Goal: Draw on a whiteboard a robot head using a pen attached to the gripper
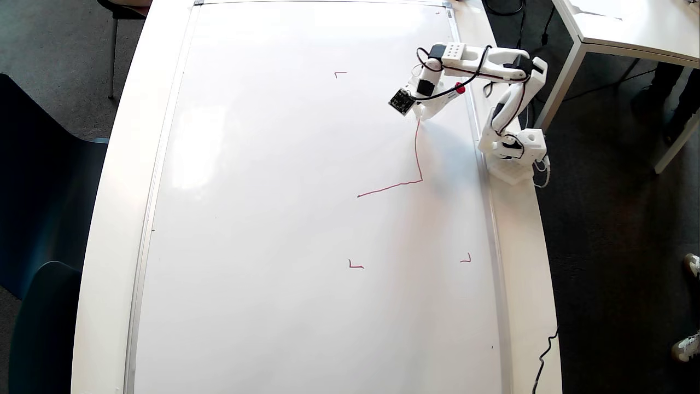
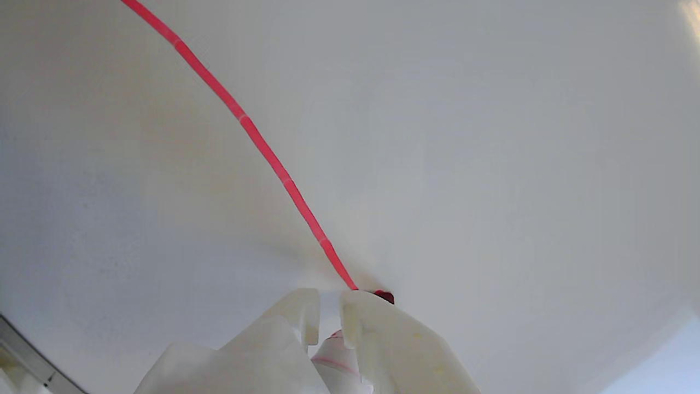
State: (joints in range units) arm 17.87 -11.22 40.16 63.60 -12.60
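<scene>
The whiteboard [image 1: 284, 219] fills most of the overhead view, and its glossy surface [image 2: 492, 137] fills the wrist view. Of the robot head, a thin red line [image 1: 416, 158] shows: one stroke runs from mid-board rightward, then turns up to the pen tip. In the wrist view the red line [image 2: 257, 139] runs diagonally down to the red tip [image 2: 385, 296]. The pen [image 1: 448, 96], white with a red cap, lies slanted in the gripper [image 1: 423, 116] near the board's right edge. The white gripper [image 2: 330, 314] is shut on the pen, whose tip touches the board.
Small red corner marks [image 1: 340, 73] [image 1: 355, 266] [image 1: 466, 259] sit on the board. The arm's base [image 1: 514, 156] stands on the table strip right of the board. Another white table [image 1: 629, 27] is at upper right, dark chairs [image 1: 38, 230] at left, and a black cable [image 1: 547, 350] at lower right.
</scene>
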